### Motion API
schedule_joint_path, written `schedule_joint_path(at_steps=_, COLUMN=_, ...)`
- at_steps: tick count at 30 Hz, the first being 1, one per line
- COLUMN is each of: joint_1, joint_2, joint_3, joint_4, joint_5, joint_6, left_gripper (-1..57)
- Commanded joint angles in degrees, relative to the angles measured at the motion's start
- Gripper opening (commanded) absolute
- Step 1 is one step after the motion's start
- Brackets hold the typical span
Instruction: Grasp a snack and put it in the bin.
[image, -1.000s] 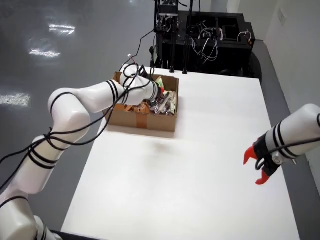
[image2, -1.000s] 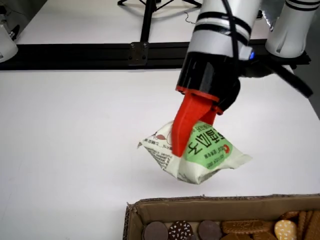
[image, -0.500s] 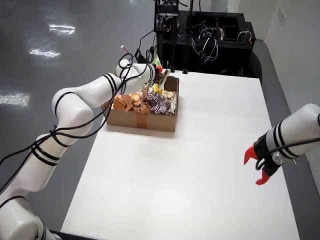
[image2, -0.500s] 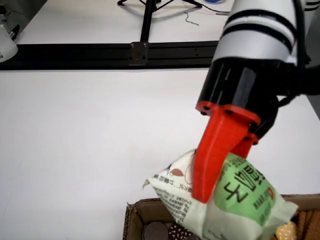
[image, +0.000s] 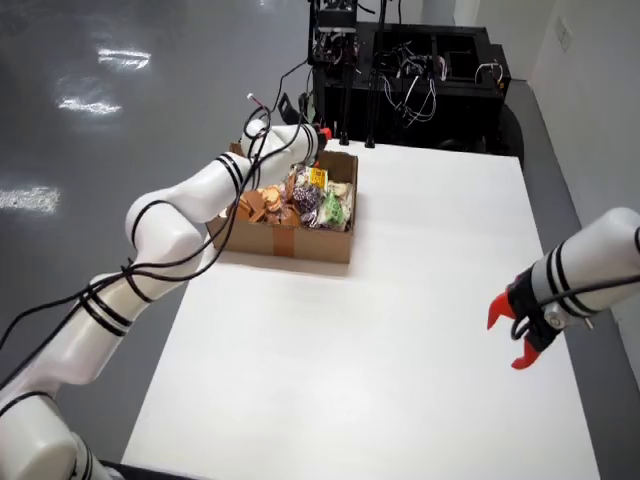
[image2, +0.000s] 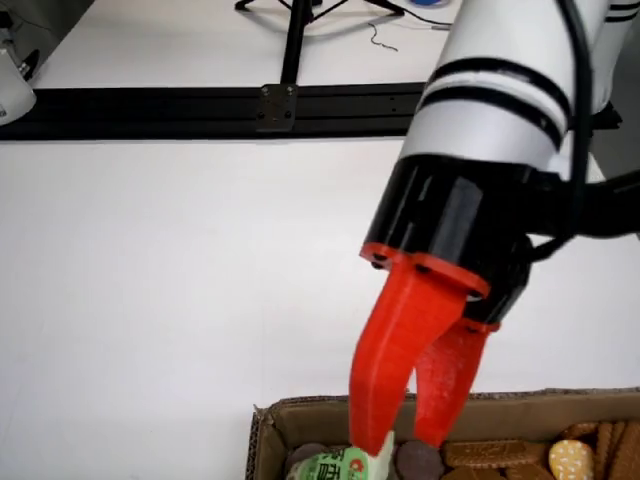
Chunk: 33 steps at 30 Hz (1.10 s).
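one green-and-white snack packet (image2: 340, 466) in cardboard box (image2: 500, 405), red end effector (image2: 400, 440) open above the box

- White flat worktop (image: 400, 330) fills the frame's middle and lower right.
- Glossy grey floor (image: 110, 90), upper left.
- Black equipment rack with tangled cables (image: 410, 80), top centre, behind the worktop's far edge.
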Motion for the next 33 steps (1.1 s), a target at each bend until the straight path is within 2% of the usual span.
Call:
schedule_joint_path(at_steps=1, joint_1=-0.9, joint_2=1.9, joint_3=-3.1, joint_4=0.0, joint_5=3.4, joint_6=-0.4, left_gripper=30.0)
schedule_joint_path(at_steps=10, joint_1=-4.0, joint_2=8.2, joint_3=-13.4, joint_4=0.3, joint_5=15.1, joint_6=-1.8, left_gripper=15.2)
schedule_joint_path(at_steps=14, joint_1=-5.8, joint_2=12.9, joint_3=-21.5, joint_4=0.5, joint_5=21.9, joint_6=-1.6, left_gripper=7.3)
schedule_joint_path(at_steps=17, joint_1=-7.2, joint_2=16.8, joint_3=-28.5, joint_4=0.5, joint_5=27.0, joint_6=-1.1, left_gripper=3.6)
schedule_joint_path(at_steps=24, joint_1=-9.9, joint_2=20.3, joint_3=-36.7, joint_4=0.5, joint_5=35.0, joint_6=-1.4, left_gripper=0.5)
schedule_joint_path(at_steps=29, joint_1=-12.0, joint_2=19.9, joint_3=-38.6, joint_4=0.3, joint_5=38.2, joint_6=-1.4, left_gripper=-0.1)
schedule_joint_path(at_steps=33, joint_1=-14.0, joint_2=17.1, joint_3=-36.1, joint_4=0.2, joint_5=39.5, joint_6=-1.4, left_gripper=-0.3)
